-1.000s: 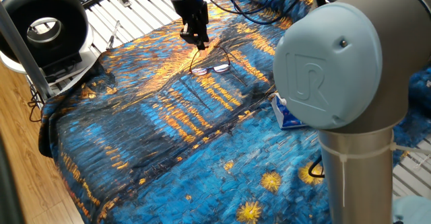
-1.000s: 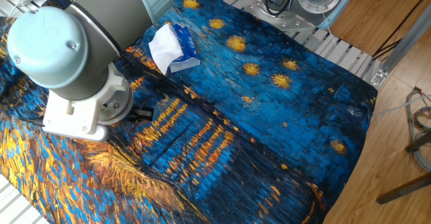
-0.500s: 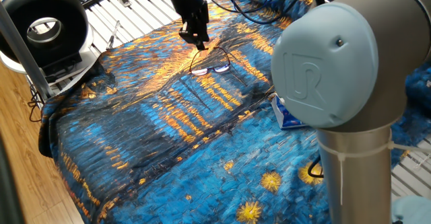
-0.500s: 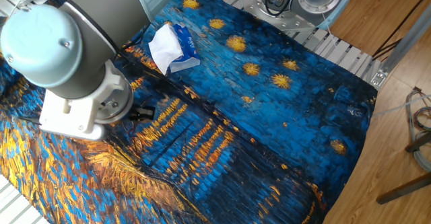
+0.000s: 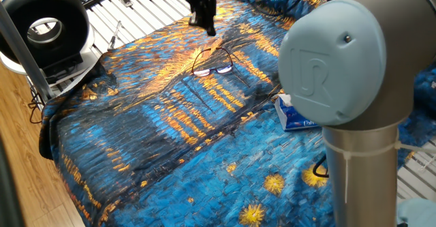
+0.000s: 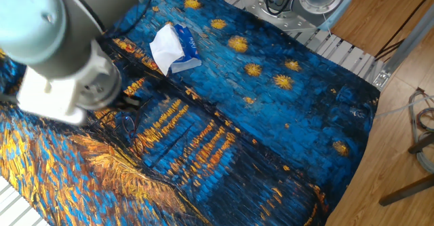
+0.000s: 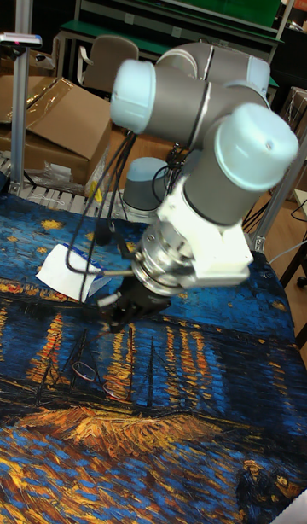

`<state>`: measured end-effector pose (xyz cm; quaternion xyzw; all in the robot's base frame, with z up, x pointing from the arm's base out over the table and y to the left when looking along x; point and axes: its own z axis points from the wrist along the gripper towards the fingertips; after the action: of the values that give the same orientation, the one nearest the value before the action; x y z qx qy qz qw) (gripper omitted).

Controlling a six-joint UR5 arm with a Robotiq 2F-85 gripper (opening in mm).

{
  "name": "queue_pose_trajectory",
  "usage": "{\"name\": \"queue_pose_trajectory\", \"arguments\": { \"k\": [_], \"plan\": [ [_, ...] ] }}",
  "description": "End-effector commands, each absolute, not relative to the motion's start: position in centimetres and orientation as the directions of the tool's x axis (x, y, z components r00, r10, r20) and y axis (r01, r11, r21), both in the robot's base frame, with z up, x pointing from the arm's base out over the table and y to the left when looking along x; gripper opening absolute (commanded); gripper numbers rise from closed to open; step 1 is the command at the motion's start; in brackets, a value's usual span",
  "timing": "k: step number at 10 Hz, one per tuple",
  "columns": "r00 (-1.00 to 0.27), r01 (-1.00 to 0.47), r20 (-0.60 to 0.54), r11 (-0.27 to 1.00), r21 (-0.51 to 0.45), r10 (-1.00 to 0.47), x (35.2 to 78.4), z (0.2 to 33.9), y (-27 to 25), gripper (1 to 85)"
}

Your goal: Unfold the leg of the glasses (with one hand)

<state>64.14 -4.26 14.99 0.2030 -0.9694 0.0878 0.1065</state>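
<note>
- Above the bench (image 5: 136, 152), the fingers (image 5: 208, 24) hung pointing down, apart from everything, grasping nothing.
- They were all but closed.
- Just below them lay the glasses (image 5: 212, 66) on the painted cloth (image 5: 170, 118).

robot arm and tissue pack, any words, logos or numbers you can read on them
"UR": embossed logo on the round grey joint cap of the robot arm, one fixed view.
Tissue pack: blue print on its wrapper, too small and blurred to read.
No other text is legible in any view.
</note>
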Motion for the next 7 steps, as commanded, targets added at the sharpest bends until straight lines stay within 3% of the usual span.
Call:
{"name": "queue_pose_trajectory", "arguments": {
  "k": [1, 3, 4, 6, 7],
  "plan": [
    [-0.978, -0.206, 0.072, 0.971, -0.123, -0.198, 66.2, 16.4, -4.6, 1.0],
    [-0.997, -0.071, -0.017, 0.997, -0.030, -0.072, 67.0, 16.6, -3.8, 1.0],
    [-0.989, 0.031, -0.143, 0.998, 0.053, 0.039, 69.8, 17.2, -2.9, 1.0],
    [-0.986, 0.066, -0.156, 0.997, -0.025, 0.061, 68.9, 17.6, -6.5, 1.0],
    [-0.971, 0.157, -0.175, 0.987, 0.040, 0.162, 69.3, 17.6, -5.7, 1.0]
  ]
}}
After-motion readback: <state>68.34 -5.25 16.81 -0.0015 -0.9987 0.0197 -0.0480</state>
